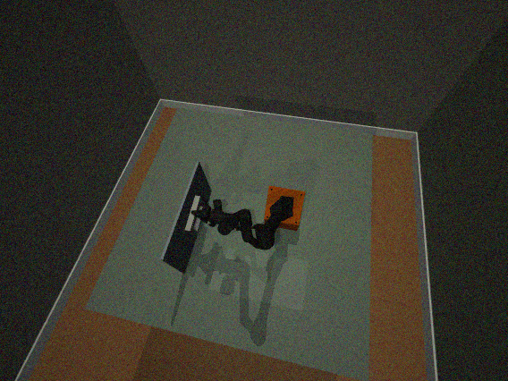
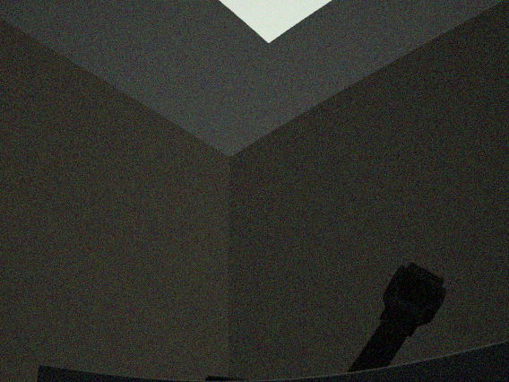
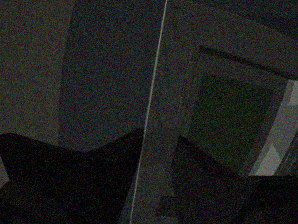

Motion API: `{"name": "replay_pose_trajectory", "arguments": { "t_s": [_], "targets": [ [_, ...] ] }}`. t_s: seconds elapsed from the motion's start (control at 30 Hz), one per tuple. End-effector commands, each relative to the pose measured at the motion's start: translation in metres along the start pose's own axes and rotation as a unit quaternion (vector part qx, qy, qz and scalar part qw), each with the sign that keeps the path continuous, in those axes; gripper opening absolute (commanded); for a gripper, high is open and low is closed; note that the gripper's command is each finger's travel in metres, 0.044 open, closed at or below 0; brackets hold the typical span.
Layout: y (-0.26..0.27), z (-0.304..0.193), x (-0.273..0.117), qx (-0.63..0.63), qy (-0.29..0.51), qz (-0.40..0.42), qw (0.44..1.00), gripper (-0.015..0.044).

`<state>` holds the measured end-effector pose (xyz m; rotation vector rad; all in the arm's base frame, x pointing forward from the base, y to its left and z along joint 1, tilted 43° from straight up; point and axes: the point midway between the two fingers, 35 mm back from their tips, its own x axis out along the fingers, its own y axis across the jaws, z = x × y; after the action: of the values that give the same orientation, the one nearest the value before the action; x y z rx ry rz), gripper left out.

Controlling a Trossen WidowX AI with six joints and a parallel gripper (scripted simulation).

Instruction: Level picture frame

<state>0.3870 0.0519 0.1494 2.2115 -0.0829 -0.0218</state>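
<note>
The picture frame (image 1: 190, 222) (image 3: 175, 60) hangs in front of the dark upright panel (image 1: 178, 243), pale in the top view. The wrist view shows its grey border, a thin light edge and a dark green picture (image 3: 225, 120) with pale patches at the right. My gripper (image 1: 195, 213) (image 3: 157, 136) is shut on the frame's side border, with one dark finger on each side of it. The screw and the notched strip are hidden. The views are too dark and slanted to tell how far the frame tilts. The exterior view does not show the fingers.
The arm (image 1: 261, 237) reaches across from its orange base plate (image 1: 274, 197). The panel stands upright on the pale green surface (image 1: 335, 232), with orange-brown strips (image 1: 393, 224) along its sides. A dark arm part (image 2: 414, 293) rises behind a dark edge in the exterior view.
</note>
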Motion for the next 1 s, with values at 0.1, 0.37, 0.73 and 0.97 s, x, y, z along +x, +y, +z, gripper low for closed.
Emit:
{"name": "replay_pose_trajectory", "arguments": {
  "t_s": [0.1,0.37,0.73,0.97],
  "targets": [
    [0.0032,0.0001,0.0001,0.002,0.001,0.001,1.000,0.0000],
    [0.0059,0.0001,0.0001,0.002,0.001,0.001,1.000,0.0000],
    [0.0095,0.0001,0.0001,0.001,0.001,0.001,1.000,0.0000],
    [0.0119,0.0001,0.0002,0.001,0.001,0.001,1.000,0.0000]
  ]
}}
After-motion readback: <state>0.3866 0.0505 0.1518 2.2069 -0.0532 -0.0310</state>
